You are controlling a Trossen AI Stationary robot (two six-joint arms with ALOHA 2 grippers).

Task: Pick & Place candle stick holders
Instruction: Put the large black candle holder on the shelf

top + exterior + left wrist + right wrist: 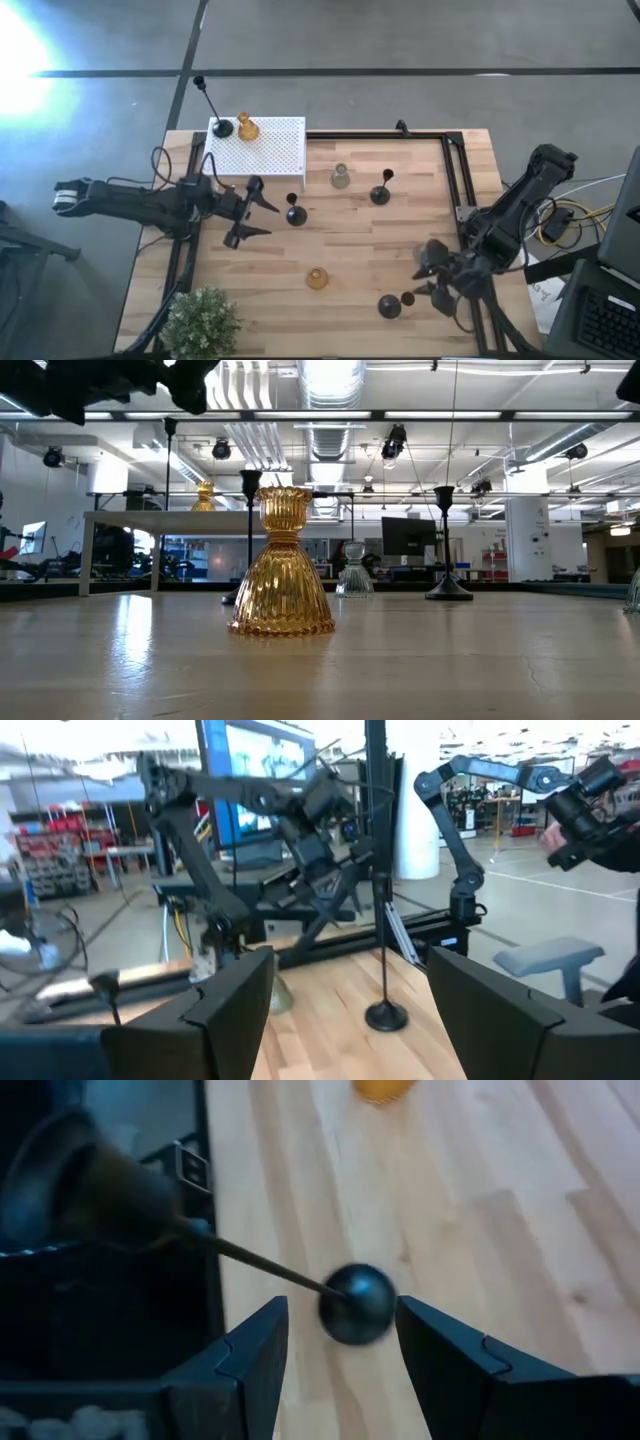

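I count eight candle holders. Four are black: one (357,1302) has its round ball showing between my right fingers (340,1308), which stand apart on either side of it, not clamped, and I cannot tell whether either pad touches. Another (295,213) stands just ahead of my left fingers (265,218), which are spread wide and grasp nothing. A third (380,193) stands farther ahead of my left fingers. The fourth (222,128), with the tallest stem, is on the white perforated box (275,150) off to the side of my left fingers. Two are amber: one (247,127) on that box, and one (317,278) on the bare boards between my two sets of fingers. Two are pale green (341,177): one near the box's corner, and one partly hidden beneath my right gripper. The table (350,245) is light wood planks edged by a black rail, with a potted plant (200,320) at one corner. Beyond lie a grey floor, ceiling lights, ducts and monitors.
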